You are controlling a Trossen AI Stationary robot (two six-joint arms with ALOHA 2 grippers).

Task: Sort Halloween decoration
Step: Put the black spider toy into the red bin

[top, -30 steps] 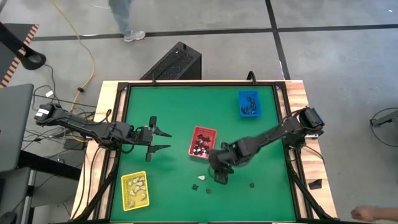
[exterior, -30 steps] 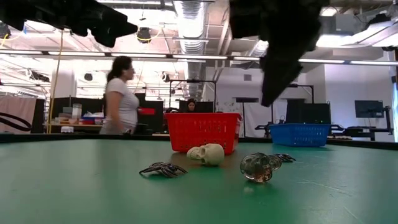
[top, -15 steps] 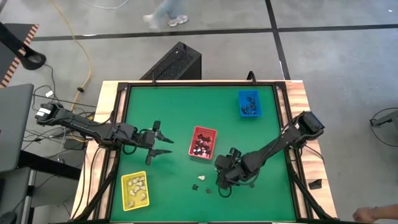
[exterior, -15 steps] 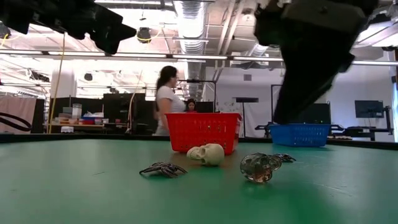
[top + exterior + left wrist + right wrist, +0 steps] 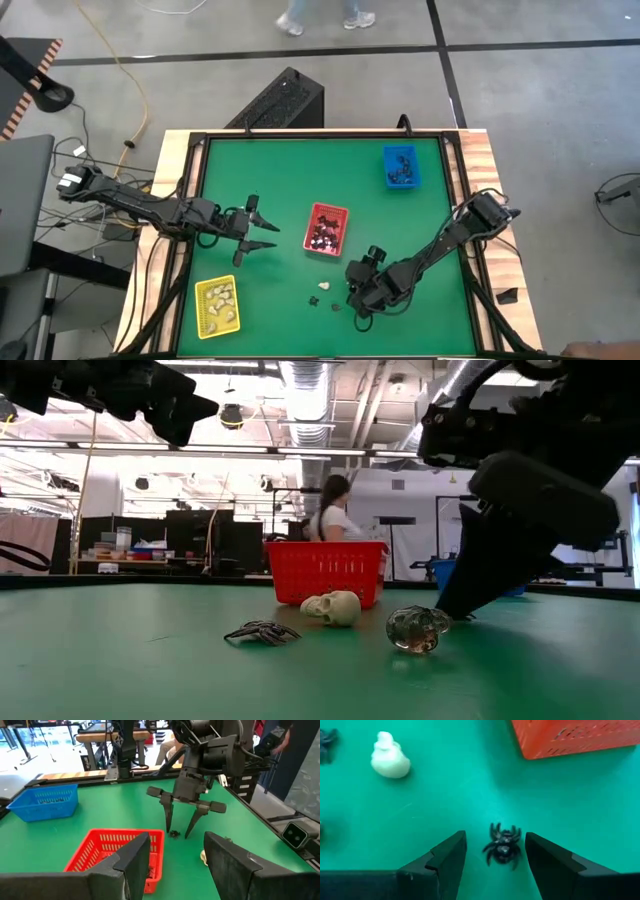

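Small Halloween pieces lie on the green table [image 5: 280, 170] near its front edge. There is a black spider [image 5: 503, 845], a cream skull [image 5: 390, 757], a glassy skull [image 5: 417, 628] and another black spider [image 5: 262, 632]. My right gripper [image 5: 495, 836] is open and slants down over the first spider. One finger stands on each side of that spider without touching it; the left wrist view shows the spider [image 5: 174, 833] between them. My left gripper [image 5: 262, 232] is open and holds nothing. It hovers level, left of the red tray [image 5: 326, 229].
The red tray holds dark pieces just beyond the spider. A yellow tray [image 5: 217, 305] with cream pieces sits at the near left. A blue tray [image 5: 401, 167] sits at the far right. A person [image 5: 330, 520] walks in the room behind the table.
My right gripper has come down toward the table's near edge. It has tipped to point less steeply down and now straddles the black spider, its fingers still open. My left gripper has rolled a little in place. The pieces on the table have not moved.
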